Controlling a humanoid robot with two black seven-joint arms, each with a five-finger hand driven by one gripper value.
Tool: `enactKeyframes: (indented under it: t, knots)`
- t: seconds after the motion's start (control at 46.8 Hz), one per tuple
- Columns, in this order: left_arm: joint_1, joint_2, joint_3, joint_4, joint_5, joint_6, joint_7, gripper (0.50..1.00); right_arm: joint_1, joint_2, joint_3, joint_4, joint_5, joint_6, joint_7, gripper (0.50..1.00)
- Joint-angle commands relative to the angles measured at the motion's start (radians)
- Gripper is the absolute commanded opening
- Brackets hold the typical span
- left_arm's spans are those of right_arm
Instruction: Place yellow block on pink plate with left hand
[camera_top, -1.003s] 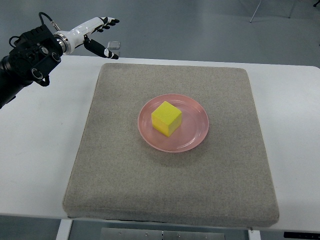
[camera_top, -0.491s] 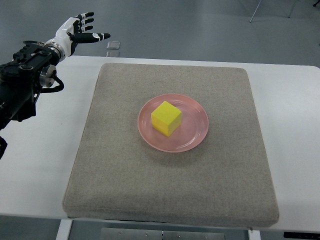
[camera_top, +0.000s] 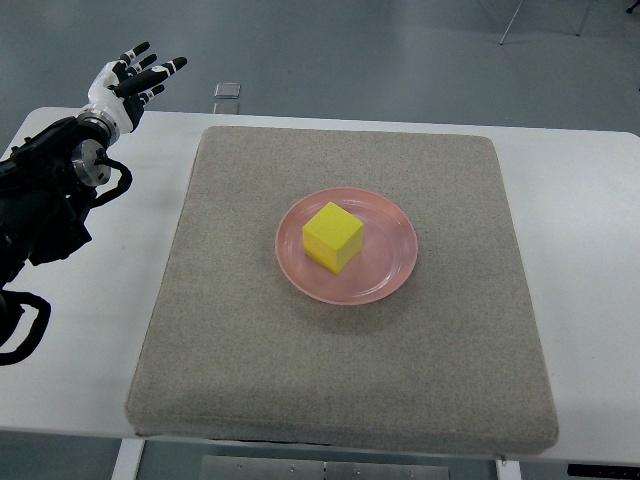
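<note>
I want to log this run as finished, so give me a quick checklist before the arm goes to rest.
1. Yellow block on the pink plate: ok.
2. Block inside the rim, not overhanging: ok.
3. Plate on the grey mat: ok.
4. Left hand empty, fingers spread: ok.
5. Left hand clear of block and plate, at the table's far left corner: ok.
6. Right hand position: cannot tell, out of view.
</note>
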Motion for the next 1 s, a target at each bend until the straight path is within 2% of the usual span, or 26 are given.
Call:
enactKeyframes:
  t: [0.0,0.064,0.149,0.256,0.982]
  knots:
    - [0.001,-0.008,-0.021,-0.003,-0.016,0.008,0.0,0.943,0.0,0.0,0.0,0.0,0.0,0.0,0.0,0.924]
    - [0.012,-0.009,-0.044,-0.012,-0.049,-0.023,0.0,0.945,0.0,0.0,0.0,0.0,0.0,0.0,0.0,0.924]
    - [0.026,-0.014,-0.055,-0.012,-0.095,-0.102,-0.002,0.945,0.0,0.0,0.0,0.0,0.0,0.0,0.0,0.924]
    - [0.029,-0.015,-0.055,-0.012,-0.114,-0.152,-0.014,0.947,0.0,0.0,0.0,0.0,0.0,0.0,0.0,0.924]
    - [0.055,-0.037,-0.057,-0.011,-0.112,-0.149,-0.022,0.964,0.0,0.0,0.0,0.0,0.0,0.0,0.0,0.924]
